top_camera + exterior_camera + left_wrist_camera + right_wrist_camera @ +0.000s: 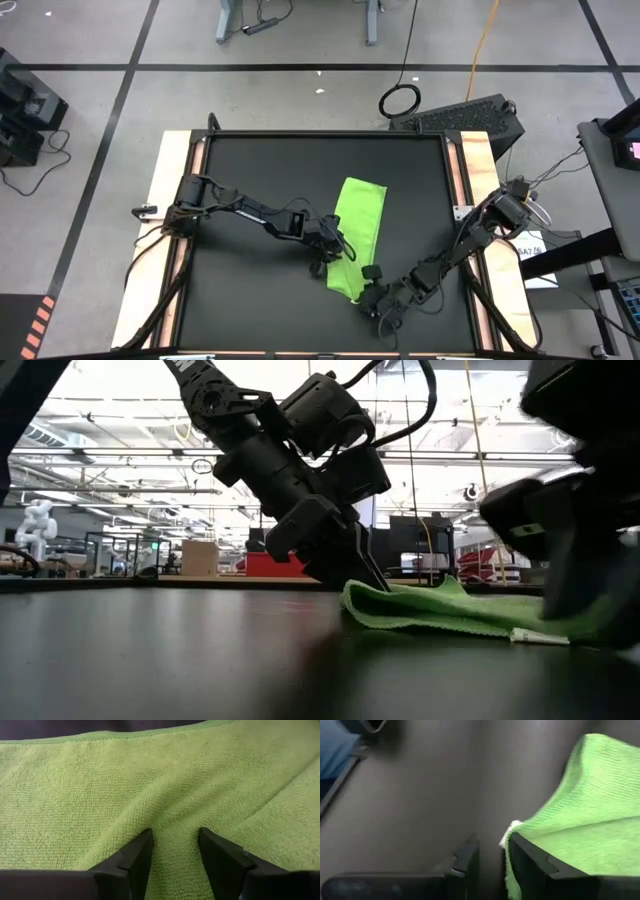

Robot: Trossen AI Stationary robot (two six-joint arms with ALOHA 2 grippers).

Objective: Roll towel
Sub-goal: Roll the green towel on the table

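High view: towel (358, 235) laid as strip right of desk (250, 300) centre. Soft, light terry, easily bunched. Fold pinched by left gripper (175, 851) at long edge; right gripper open at near corner.

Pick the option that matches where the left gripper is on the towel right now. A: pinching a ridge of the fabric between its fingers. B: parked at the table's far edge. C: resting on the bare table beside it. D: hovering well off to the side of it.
A: the left wrist view shows the left gripper with a raised fold of the towel bunched between its two fingers.
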